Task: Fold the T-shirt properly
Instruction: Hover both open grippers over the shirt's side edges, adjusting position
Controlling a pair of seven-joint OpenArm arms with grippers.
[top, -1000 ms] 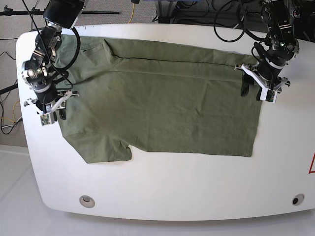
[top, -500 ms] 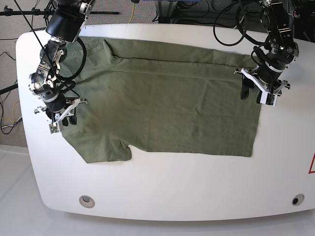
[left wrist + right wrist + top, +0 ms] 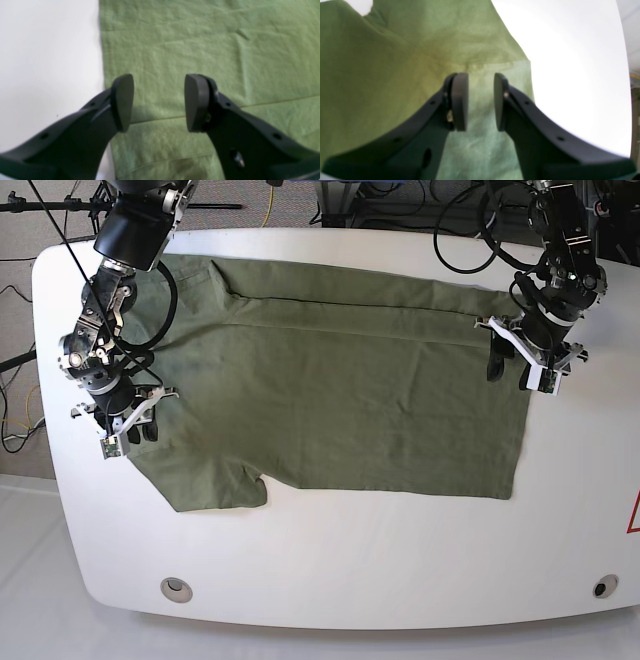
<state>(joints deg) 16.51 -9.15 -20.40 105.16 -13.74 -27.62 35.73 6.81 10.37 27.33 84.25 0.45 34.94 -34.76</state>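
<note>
The olive-green T-shirt lies flat on the white table, its far long edge folded over toward the middle. One sleeve points at the front edge. My left gripper hovers over the shirt's right edge where the fold line meets it; in the left wrist view this gripper is open with nothing between its pads. At the shirt's left end, my right gripper hangs over the cloth. The right wrist view shows it open by a narrow gap, holding nothing, above the T-shirt.
Bare white table surrounds the shirt, widest along the front. Two round holes sit near the front corners. Cables and stands crowd the floor behind the table's far edge.
My right gripper has moved slightly further in over the shirt's left end and a little toward the front. The left gripper has barely shifted. The shirt lies unchanged.
</note>
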